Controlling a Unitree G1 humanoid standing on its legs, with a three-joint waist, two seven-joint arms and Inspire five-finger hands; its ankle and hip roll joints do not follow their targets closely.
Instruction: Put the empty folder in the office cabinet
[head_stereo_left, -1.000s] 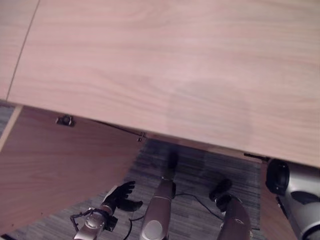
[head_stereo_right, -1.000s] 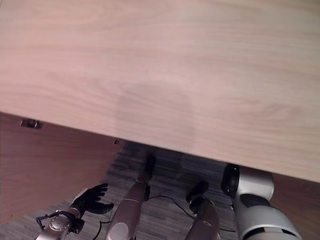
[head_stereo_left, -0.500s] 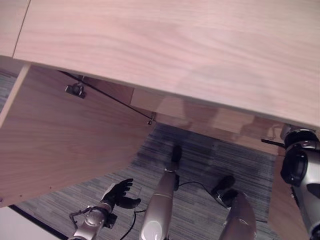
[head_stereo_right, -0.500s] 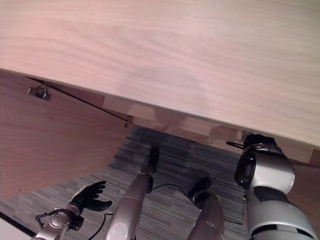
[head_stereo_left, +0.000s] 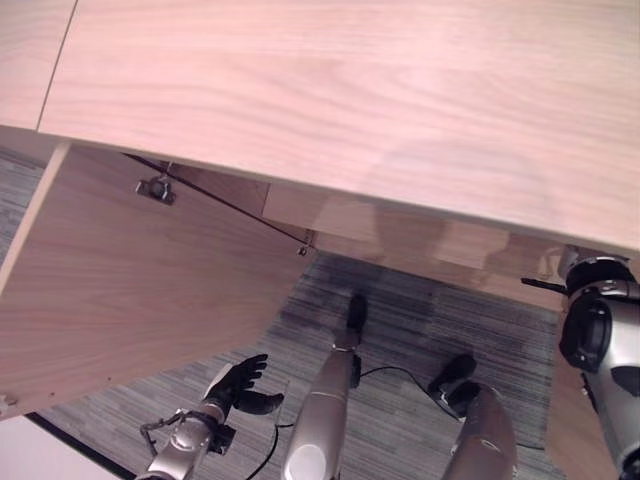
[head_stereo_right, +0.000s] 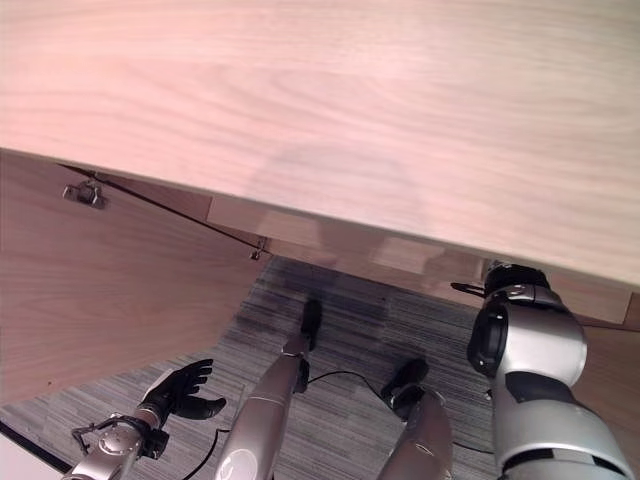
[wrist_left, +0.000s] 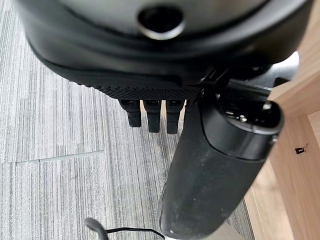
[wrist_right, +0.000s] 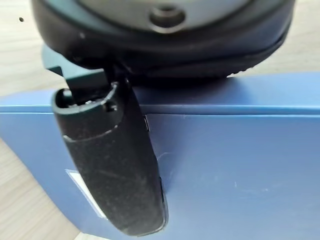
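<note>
The blue folder (wrist_right: 240, 170) stands upright on light wood inside the office cabinet. In the right wrist view my right hand (wrist_right: 115, 165) is on it, with the thumb pressed flat on the folder's face and the fingers hidden behind it. In the eye views my right arm (head_stereo_right: 525, 350) reaches under the cabinet's light wood top (head_stereo_left: 350, 100), which hides that hand and the folder. My left hand (head_stereo_left: 237, 385) hangs low at the lower left over the carpet, open and holding nothing, its fingers (wrist_left: 152, 117) straight.
The cabinet's door (head_stereo_left: 130, 290) stands swung open on the left, with a metal hinge (head_stereo_left: 155, 188) near its top. Grey striped carpet (head_stereo_left: 420, 330) covers the floor in front of the cabinet.
The whole picture has shifted, so the camera has moved; more of the cabinet's opening and door shows now. The left hand still hangs open. The right arm stays under the cabinet top.
</note>
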